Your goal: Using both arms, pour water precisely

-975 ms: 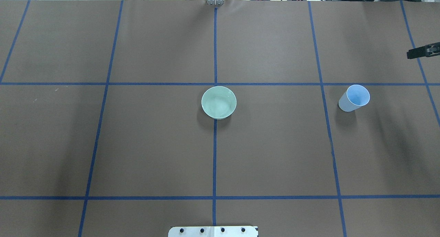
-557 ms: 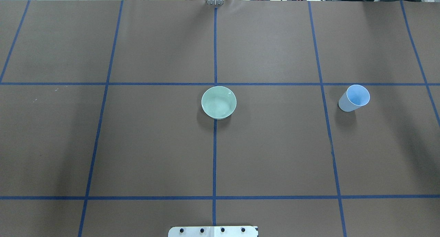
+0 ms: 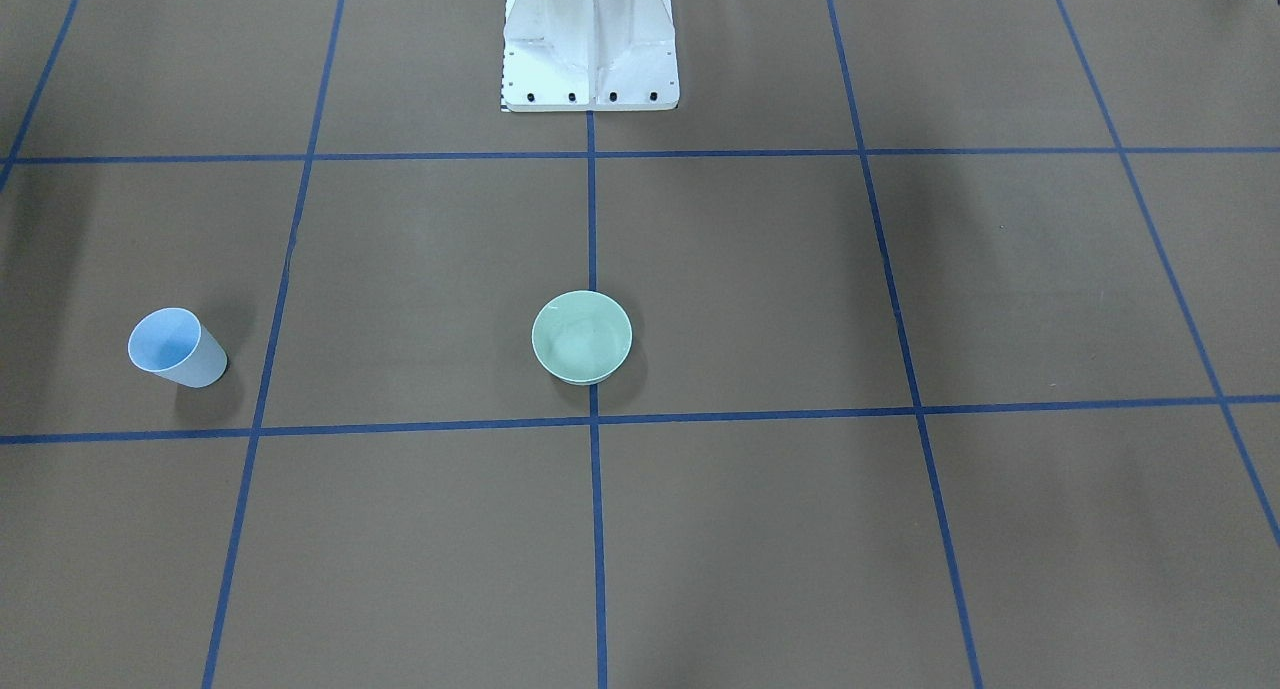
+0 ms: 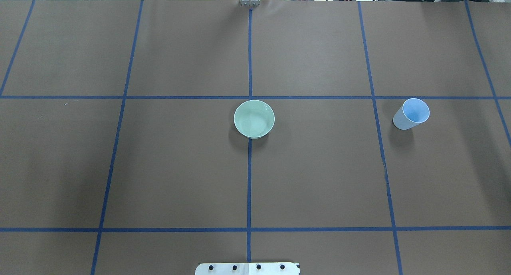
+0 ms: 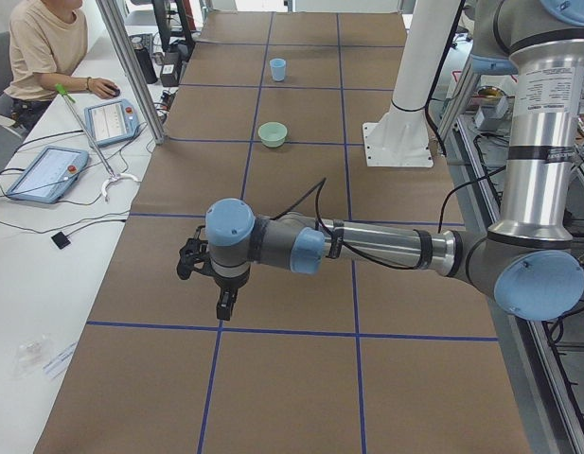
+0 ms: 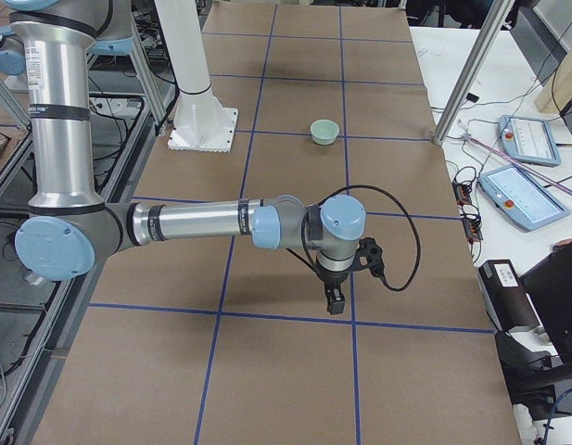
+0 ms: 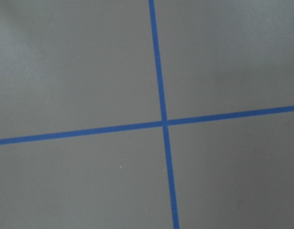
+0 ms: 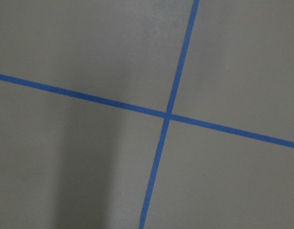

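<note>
A pale green bowl [image 4: 254, 119] stands at the table's centre, also seen in the front view [image 3: 581, 336]. Faint pale ripples show inside it, possibly the water. A light blue cup [image 4: 412, 113] stands upright to the bowl's right, also in the front view [image 3: 175, 347]; no liquid shows in it. My left gripper [image 5: 223, 305] hangs over the table's far left end and shows only in the exterior left view. My right gripper [image 6: 335, 299] hangs over the far right end and shows in the exterior right view. I cannot tell whether either is open or shut. Both are far from the cup and bowl.
The white pedestal [image 3: 590, 44] stands at the robot's side of the table. Blue tape lines [image 4: 249, 179] grid the brown table cover. An operator [image 5: 45, 47] sits by tablets beside the table's far edge.
One second ago a black gripper tip showed at the overhead view's right edge. It has moved out of that view to the right. Bowl and cup have not moved.
</note>
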